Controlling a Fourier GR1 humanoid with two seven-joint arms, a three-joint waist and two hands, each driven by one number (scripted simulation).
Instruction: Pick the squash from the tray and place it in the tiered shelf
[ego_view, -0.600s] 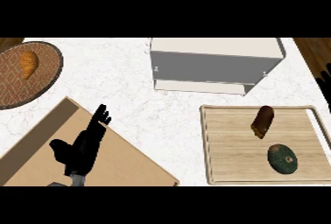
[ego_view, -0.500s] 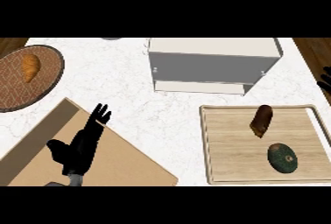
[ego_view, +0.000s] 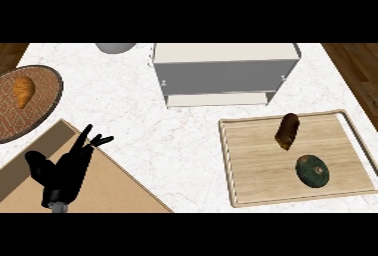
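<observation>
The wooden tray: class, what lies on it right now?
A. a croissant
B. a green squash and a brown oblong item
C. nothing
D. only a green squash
B: the wooden tray holds the dark green squash and, apart from it, a brown oblong item.

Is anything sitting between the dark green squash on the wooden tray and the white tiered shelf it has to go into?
Partly: the brown elongated item lies on the wooden tray between the dark green squash and the white tiered shelf.

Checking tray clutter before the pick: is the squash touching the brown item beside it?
Apart. The head view shows bare tray wood between the squash and the brown item.
</observation>
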